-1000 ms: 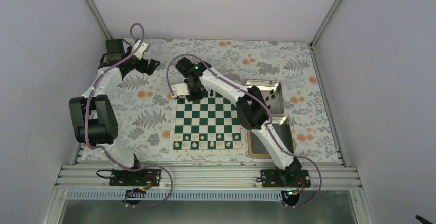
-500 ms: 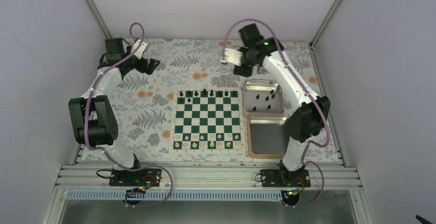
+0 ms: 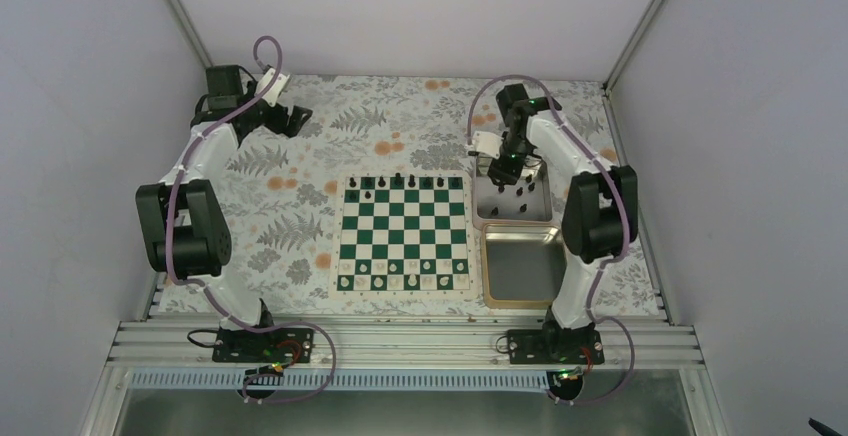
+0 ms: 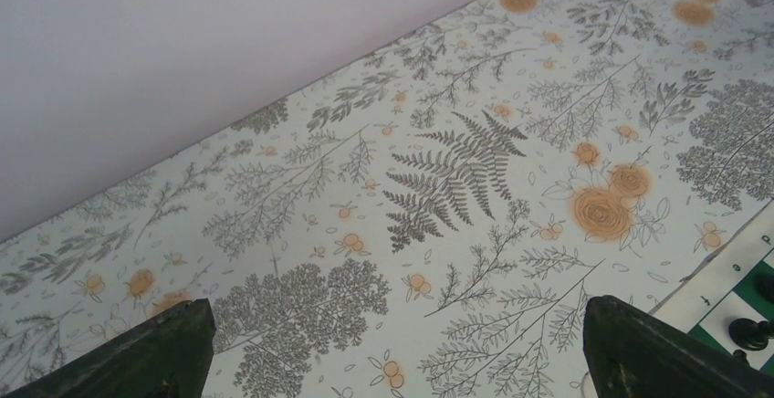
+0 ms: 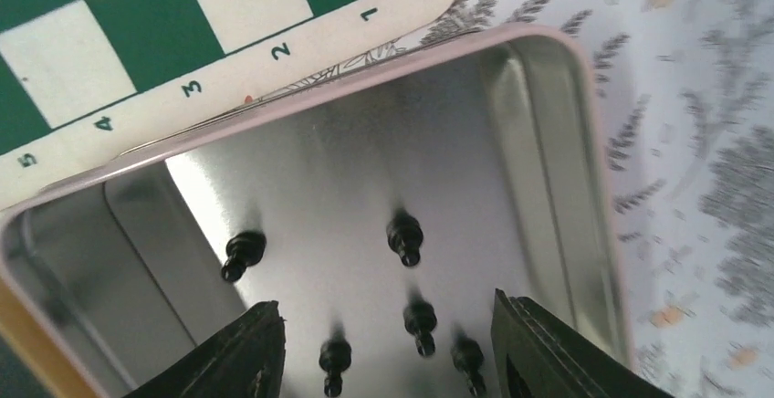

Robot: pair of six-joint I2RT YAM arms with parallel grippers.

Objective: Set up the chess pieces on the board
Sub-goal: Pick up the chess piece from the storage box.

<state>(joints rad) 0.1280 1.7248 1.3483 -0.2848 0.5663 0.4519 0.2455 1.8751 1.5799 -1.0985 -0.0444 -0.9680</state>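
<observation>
I operate a left arm (image 3: 205, 156) and a right arm (image 3: 565, 151) with white link shells and black joint housings. A purple cable (image 3: 255, 56) loops along each. The left hand (image 4: 397, 316) and right hand (image 5: 385, 314) carry dark tapered fingers (image 4: 164, 352).

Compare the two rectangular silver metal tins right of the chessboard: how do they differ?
The far silver tin holds six small black chess pieces; the near silver tin shows none. The right gripper hangs open over the far tin, not the near one. The near tin's rim looks yellowish, the far tin's pinkish. Both are rectangular, shiny, beside the green-and-white chessboard.
</observation>
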